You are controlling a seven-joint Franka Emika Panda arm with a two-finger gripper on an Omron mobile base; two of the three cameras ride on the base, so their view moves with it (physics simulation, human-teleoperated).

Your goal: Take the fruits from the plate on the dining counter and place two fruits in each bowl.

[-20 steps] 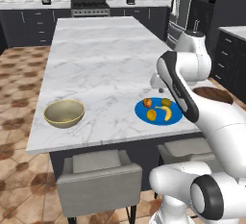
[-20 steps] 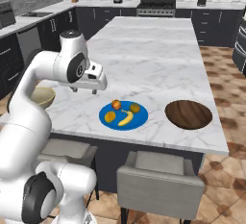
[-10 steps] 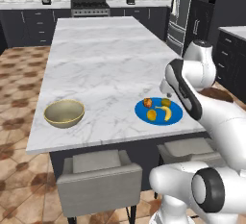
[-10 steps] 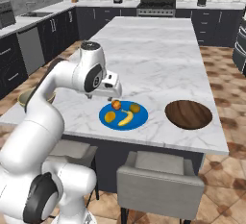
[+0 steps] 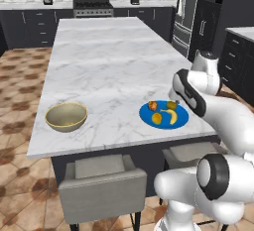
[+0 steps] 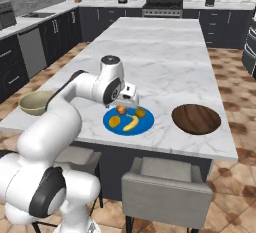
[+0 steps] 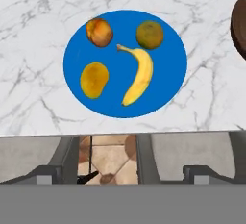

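On the white marble dining counter (image 5: 109, 61) (image 6: 160, 52) lies the blue plate (image 7: 168, 74) (image 5: 181, 118) (image 6: 145, 123). It carries a banana (image 7: 139, 76) (image 6: 131, 122), an orange fruit (image 7: 93, 79) (image 6: 115, 121), a reddish-orange fruit (image 7: 100, 31) (image 6: 120, 110) and a yellow-green one (image 7: 149, 34) (image 6: 141, 112). My gripper (image 6: 129, 102) (image 7: 122, 177) hovers over the plate's far-left rim, open, holding nothing. The tan bowl (image 5: 66, 116) (image 6: 35, 102) stands far to the left. The dark brown bowl (image 6: 196, 118) (image 7: 239, 23) sits right of the plate.
Two grey stools (image 5: 101, 185) (image 6: 167, 187) are tucked under the counter's near edge. Dark cabinets and a stove (image 5: 93, 4) line the back wall. Wide bare marble stretches behind the plate and between it and the tan bowl.
The arm has swung right from the tan bowl's side and lowered the gripper to the plate. The fruits and bowls have not moved.
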